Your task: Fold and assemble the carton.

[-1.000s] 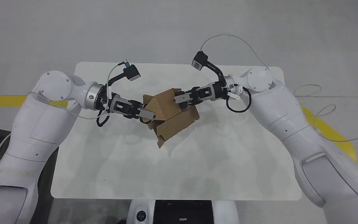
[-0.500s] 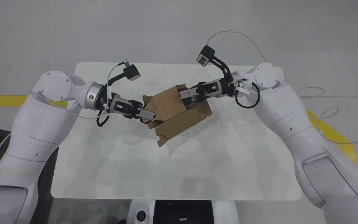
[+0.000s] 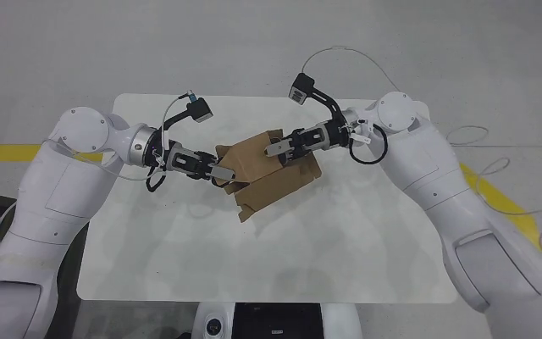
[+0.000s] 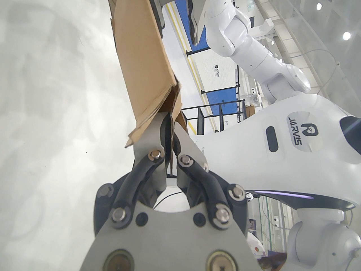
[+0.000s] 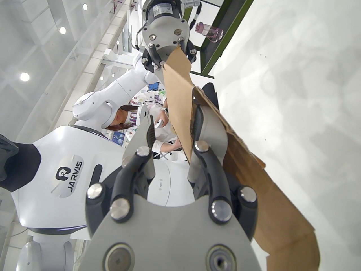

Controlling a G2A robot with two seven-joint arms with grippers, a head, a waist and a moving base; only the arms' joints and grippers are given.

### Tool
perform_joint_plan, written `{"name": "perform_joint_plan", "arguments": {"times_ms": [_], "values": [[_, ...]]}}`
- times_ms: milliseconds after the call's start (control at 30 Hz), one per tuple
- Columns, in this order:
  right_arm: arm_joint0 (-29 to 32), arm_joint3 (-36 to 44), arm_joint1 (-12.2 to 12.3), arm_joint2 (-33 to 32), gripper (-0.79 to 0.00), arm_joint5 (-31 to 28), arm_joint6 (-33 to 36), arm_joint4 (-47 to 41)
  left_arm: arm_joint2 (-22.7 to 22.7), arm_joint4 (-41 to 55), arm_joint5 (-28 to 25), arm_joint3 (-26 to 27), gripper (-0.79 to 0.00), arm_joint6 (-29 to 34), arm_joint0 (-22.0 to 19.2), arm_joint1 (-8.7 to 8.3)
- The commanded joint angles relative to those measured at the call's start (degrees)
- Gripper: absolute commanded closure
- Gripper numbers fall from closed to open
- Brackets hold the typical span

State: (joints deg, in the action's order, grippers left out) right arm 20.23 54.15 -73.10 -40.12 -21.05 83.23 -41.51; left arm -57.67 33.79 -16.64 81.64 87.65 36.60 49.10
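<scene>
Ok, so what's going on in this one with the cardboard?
A two-armed robot holds a partly folded brown carton over the white table. The left end effector is shut on one corner of it. The right end effector is open at the opposite end, straddling a cardboard panel. The carton is not yet box-shaped.
</scene>
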Motion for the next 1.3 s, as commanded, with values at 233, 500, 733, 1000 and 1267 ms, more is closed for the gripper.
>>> {"name": "perform_joint_plan", "arguments": {"times_ms": [233,500,733,1000,1267], "values": [[-0.8,-1.84,-1.24,0.45,-0.154,0.18,0.19,0.01,0.0,0.0,0.0,0.0,0.0,0.0,0.0,0.0],[-0.81,-2.9,-1.74,0.16,0.0,0.62,0.63,0.38,0.0,0.0,0.0,0.0,0.0,0.0,0.0,0.0],[-0.78,-3.6,-1.99,-0.35,0.0,0.54,0.54,1.11,0.0,0.0,0.0,0.0,-0.785,0.0,0.0,0.0],[-0.73,-4.41,-1.83,-1.63,0.0,-1.29,-1.29,3.82,0.0,0.0,0.0,0.0,-0.785,0.0,0.0,0.0],[0.82,-1.87,-0.76,-4.07,0.0,-2.04,-5.63,8.9,0.0,0.0,0.0,0.0,-0.785,0.0,0.0,0.0]]}}
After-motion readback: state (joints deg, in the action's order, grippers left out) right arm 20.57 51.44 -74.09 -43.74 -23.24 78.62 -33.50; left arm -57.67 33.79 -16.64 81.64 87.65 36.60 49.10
